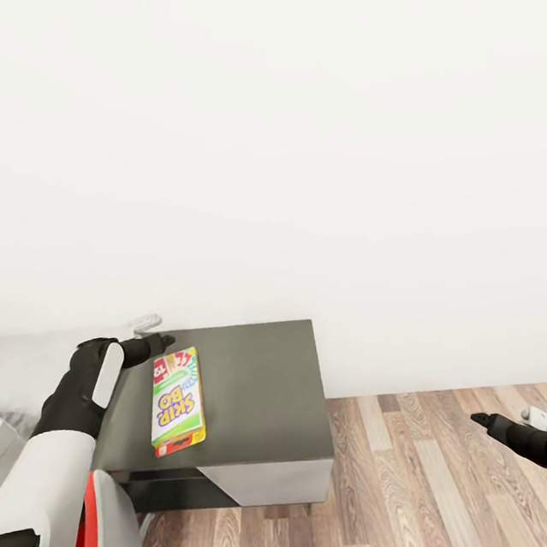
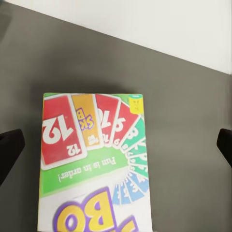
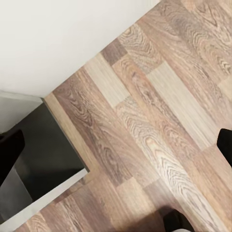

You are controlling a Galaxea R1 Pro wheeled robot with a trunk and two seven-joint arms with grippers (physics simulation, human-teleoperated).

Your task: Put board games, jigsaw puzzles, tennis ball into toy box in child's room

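Observation:
One board game (image 1: 176, 400), a thin white, red and yellow box with big letters, lies flat on a low dark grey-topped cabinet (image 1: 254, 388). My left gripper (image 1: 152, 336) hovers over the box's far end and is open. In the left wrist view the box (image 2: 94, 164) lies below and between the widely spread fingertips (image 2: 9, 150), with neither touching it. My right gripper (image 1: 510, 421) hangs low over the wood floor (image 1: 421, 478) to the right of the cabinet, open and holding nothing.
A plain white wall (image 1: 290, 133) rises straight behind the cabinet. A pale soft-looking surface (image 1: 10, 369) lies past the cabinet's left side. The right wrist view takes in wood planks (image 3: 159, 121) and a cabinet corner (image 3: 48, 145).

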